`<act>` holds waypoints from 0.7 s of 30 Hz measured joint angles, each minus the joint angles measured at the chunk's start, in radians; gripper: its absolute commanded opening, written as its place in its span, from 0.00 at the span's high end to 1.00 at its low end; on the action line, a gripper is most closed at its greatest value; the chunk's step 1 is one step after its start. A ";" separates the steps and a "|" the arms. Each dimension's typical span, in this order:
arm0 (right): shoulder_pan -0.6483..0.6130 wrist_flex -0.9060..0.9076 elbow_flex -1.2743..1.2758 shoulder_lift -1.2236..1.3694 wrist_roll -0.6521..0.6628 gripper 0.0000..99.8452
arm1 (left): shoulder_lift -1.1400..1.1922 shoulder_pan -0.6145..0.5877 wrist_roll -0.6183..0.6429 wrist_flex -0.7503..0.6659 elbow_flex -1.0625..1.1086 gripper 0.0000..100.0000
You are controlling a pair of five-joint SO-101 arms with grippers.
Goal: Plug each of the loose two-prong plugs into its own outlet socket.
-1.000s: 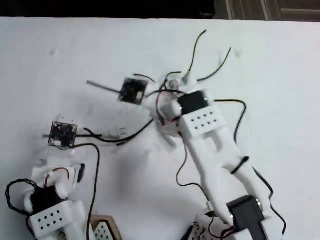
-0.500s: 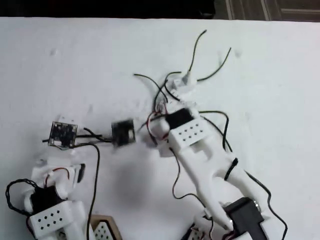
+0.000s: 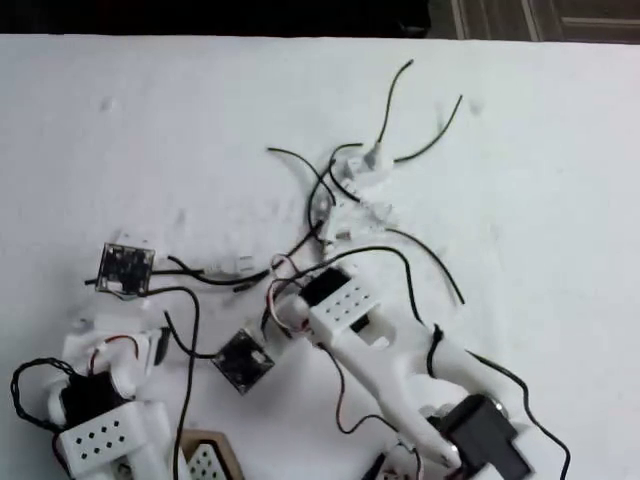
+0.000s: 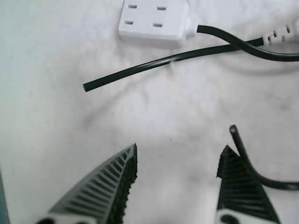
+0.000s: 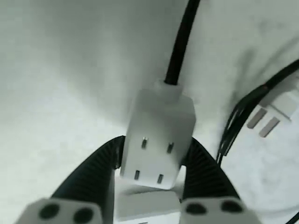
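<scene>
My right gripper (image 3: pixel 258 345) is shut on a small outlet socket (image 3: pixel 243 360) near the table's front, left of centre. In the right wrist view this white socket block (image 5: pixel 158 140) sits between the black fingers (image 5: pixel 105 163), its black cord running away from it, with a two-prong plug (image 5: pixel 267 116) lying beside it. A second socket (image 3: pixel 127 268) lies at the left, just ahead of my left gripper (image 3: pixel 130 315). The left gripper (image 4: pixel 180 151) is open over bare table, a short way from that socket (image 4: pixel 154 21). A white plug (image 3: pixel 238 266) lies mid-table, and more plugs (image 3: pixel 372 158) are farther back.
Black cords (image 3: pixel 400 250) loop across the table's middle, and one cord end (image 4: pixel 233 133) touches a left finger. A tan holder (image 3: pixel 205 455) sits at the front edge between the arms. The table's far edge runs along the dark strip at the back.
The right arm has dragged its socket from the back centre toward the front left, trailing the cord. The left arm and its socket have not moved.
</scene>
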 measured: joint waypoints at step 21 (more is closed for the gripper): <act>0.021 -0.133 0.000 -0.109 -0.272 0.84 | -0.002 0.000 0.000 0.000 0.000 0.72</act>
